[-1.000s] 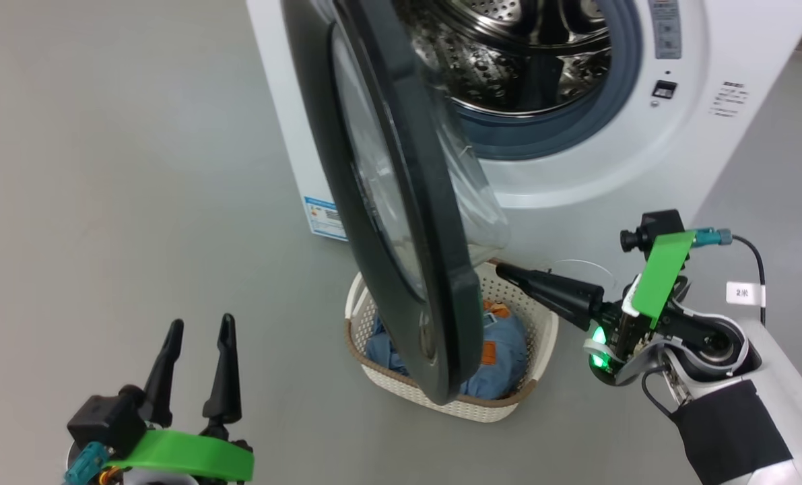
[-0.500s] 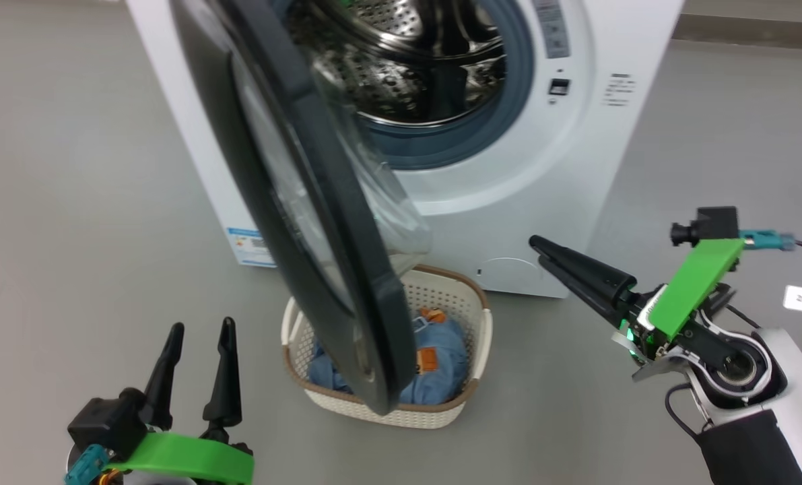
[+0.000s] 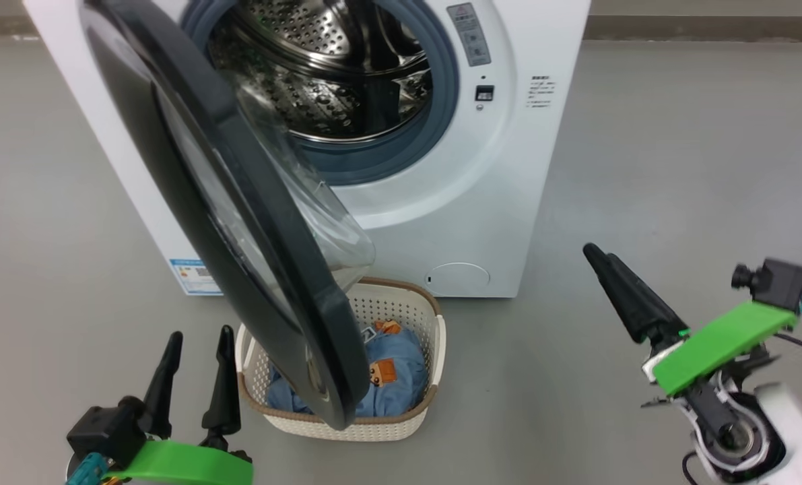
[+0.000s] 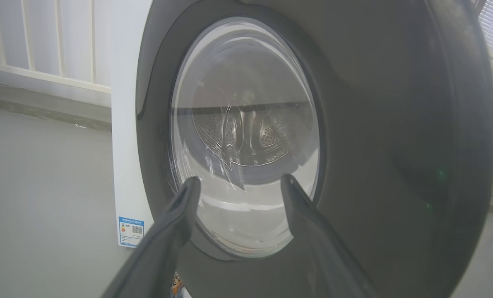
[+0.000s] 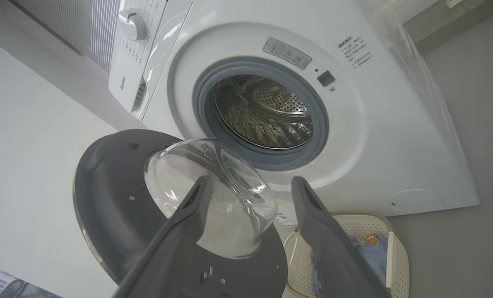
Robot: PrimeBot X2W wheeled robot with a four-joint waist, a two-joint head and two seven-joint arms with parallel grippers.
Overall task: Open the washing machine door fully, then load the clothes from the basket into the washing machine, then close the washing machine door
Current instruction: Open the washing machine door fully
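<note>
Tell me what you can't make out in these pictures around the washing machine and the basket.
Clothes, head view: the washing machine door covers the pile's left part, so the garment count is unclear.
Basket, right wrist view: cut off by the bottom edge, partly behind the right gripper.
Labels on the washing machine, head view: print too small to read.
Drum, head view: top cut off by the upper edge.

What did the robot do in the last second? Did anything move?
The right gripper pulled back to the right, away from the washing machine door, and its fingers, shut before, spread open; it holds nothing. The head view swung too, so the whole picture shifted. Unchanged: the door stands open, the clothes lie in the basket, and the left gripper waits open.
</note>
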